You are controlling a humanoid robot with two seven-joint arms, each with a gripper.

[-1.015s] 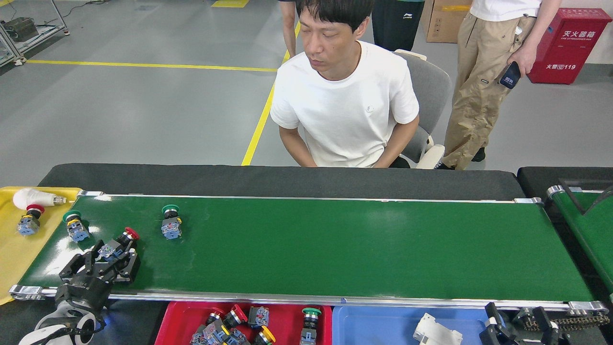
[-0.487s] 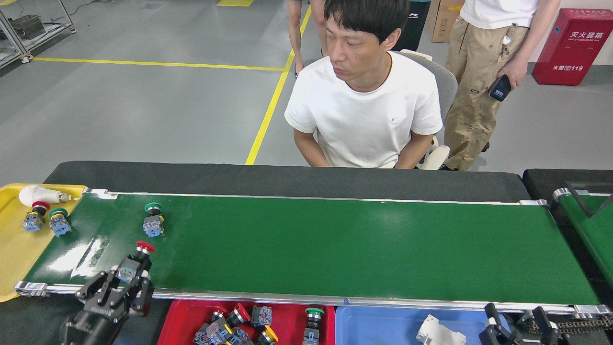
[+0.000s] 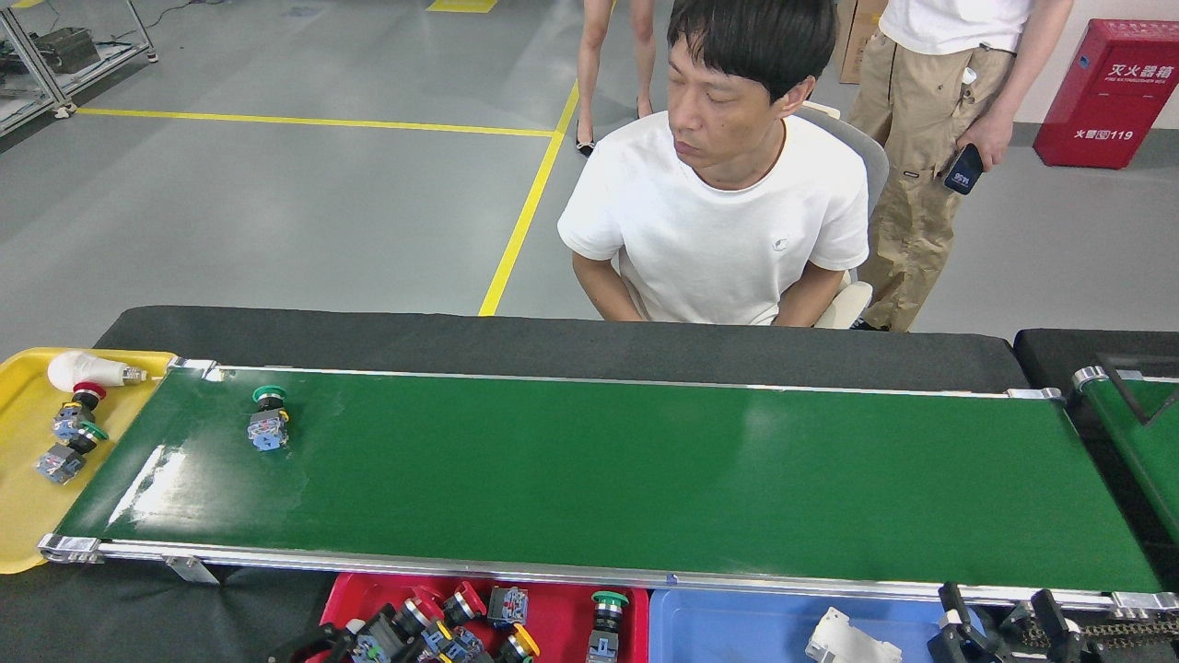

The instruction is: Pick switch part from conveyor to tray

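A green-capped switch part [image 3: 267, 419] stands on the dark-green conveyor [image 3: 645, 479] near its left end. My left gripper [image 3: 364, 640] is low at the bottom edge, over the left side of the red tray [image 3: 553, 603]. It looks shut on a red-capped switch part [image 3: 413, 615] that points up and right; its fingers are dark and partly cut off. The red tray holds several other switch parts [image 3: 507, 606]. My right gripper [image 3: 1004, 631] rests open at the bottom right, holding nothing.
A yellow tray [image 3: 23, 516] at the belt's left end holds a bulb [image 3: 87, 370] and two switch parts [image 3: 69, 442]. A blue tray [image 3: 737, 626] holds a white piece [image 3: 847, 640]. A seated person [image 3: 728, 221] faces me behind the belt. A second green belt [image 3: 1138, 433] lies to the right.
My left gripper carried the red-capped part off the belt's near edge down to the red tray. One green-capped part rolled off the belt end into the yellow tray; the other drifted left.
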